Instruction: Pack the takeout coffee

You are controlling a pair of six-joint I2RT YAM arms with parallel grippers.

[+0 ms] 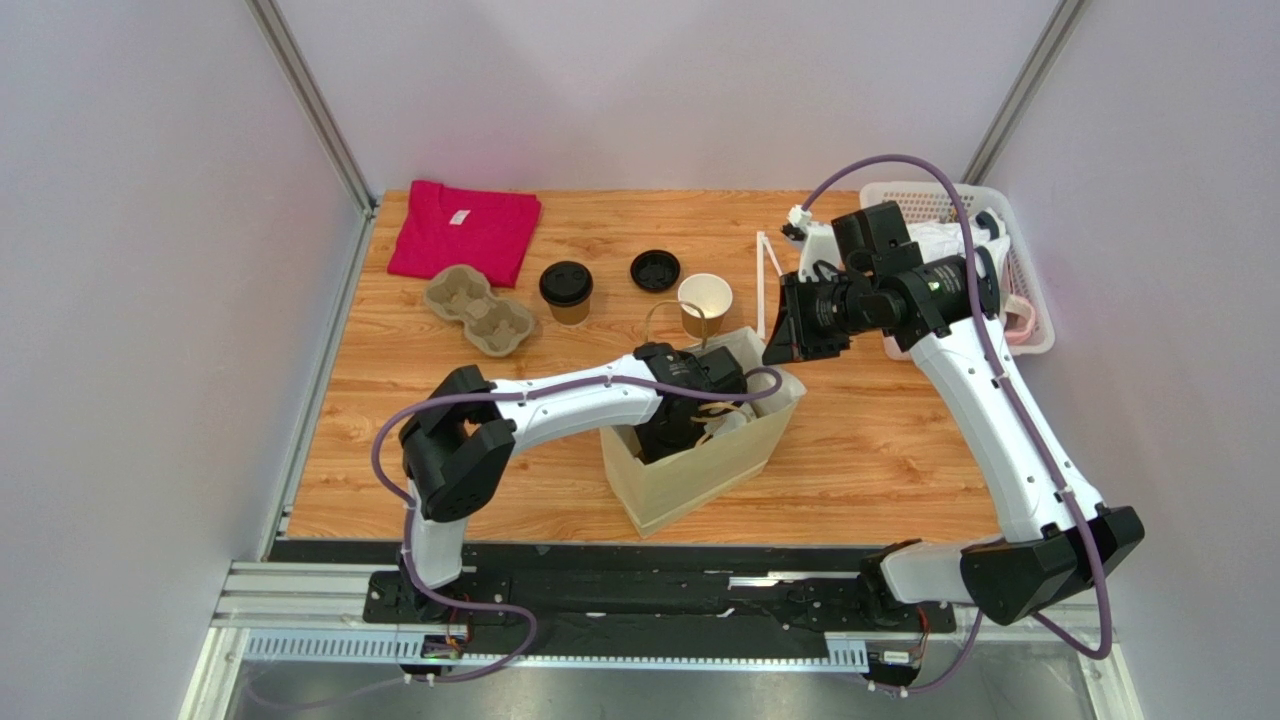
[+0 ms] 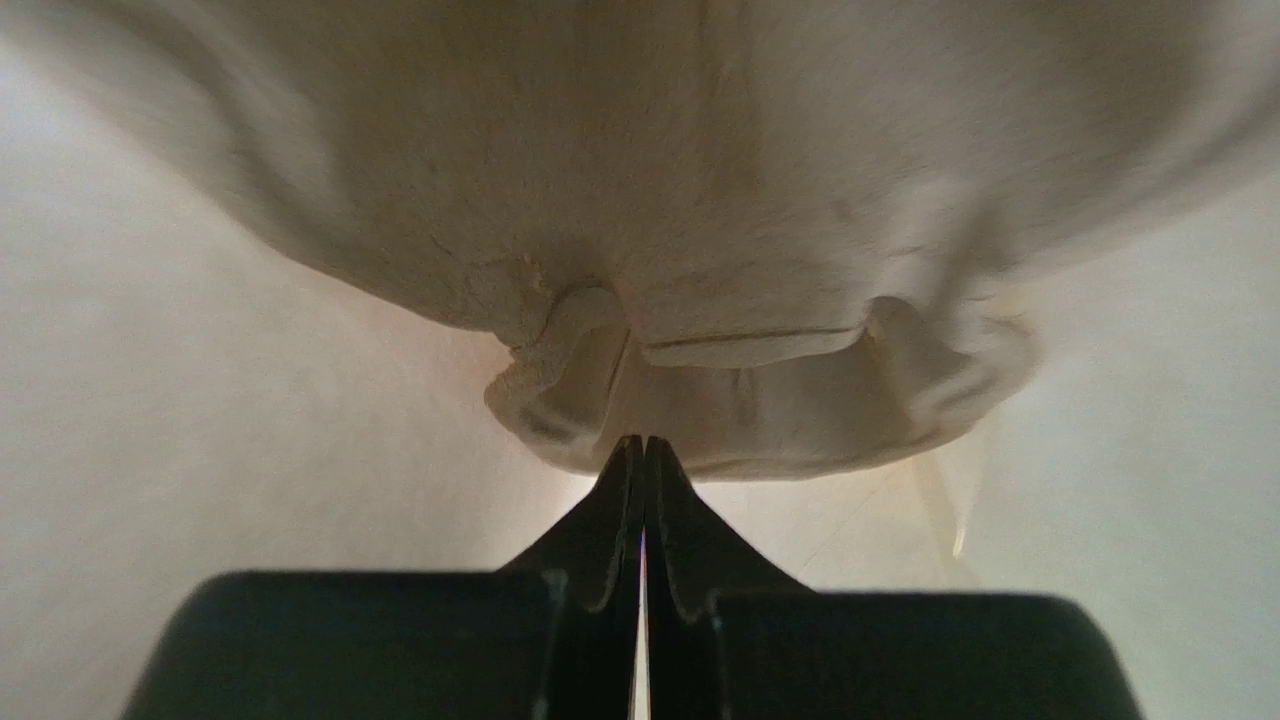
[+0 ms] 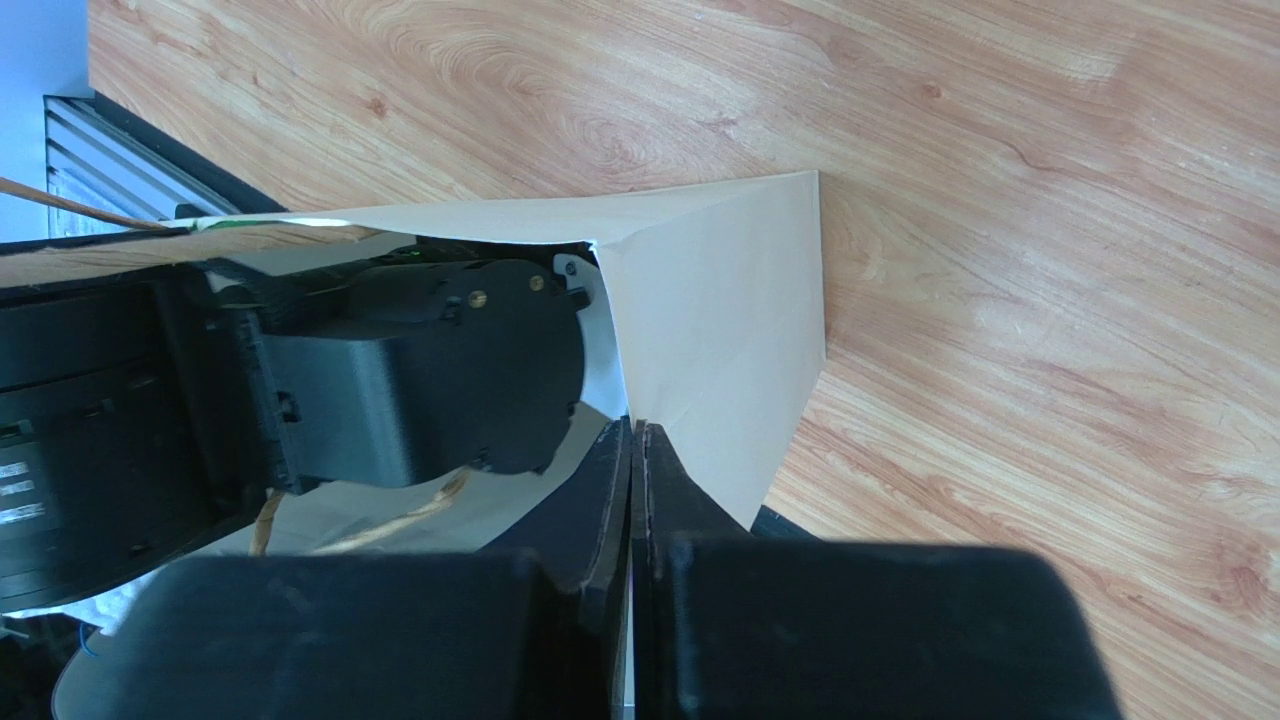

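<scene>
The left fingers (image 2: 613, 518) are pressed together deep inside an open tan paper bag (image 1: 691, 480), their tips close to a pale crumpled shape too blurred to identify. The right fingers (image 3: 609, 503) are also together, at the bag's far right rim; whether paper is pinched between them cannot be told. The bag stands mid wooden desk (image 1: 887, 450). Behind it, outside the bag, the small tan-brown paper cup with a round black plastic lid (image 1: 565, 290) stands upright between a brown moulded-pulp cup carrier (image 1: 481, 309) and a loose black lid (image 1: 654, 270).
</scene>
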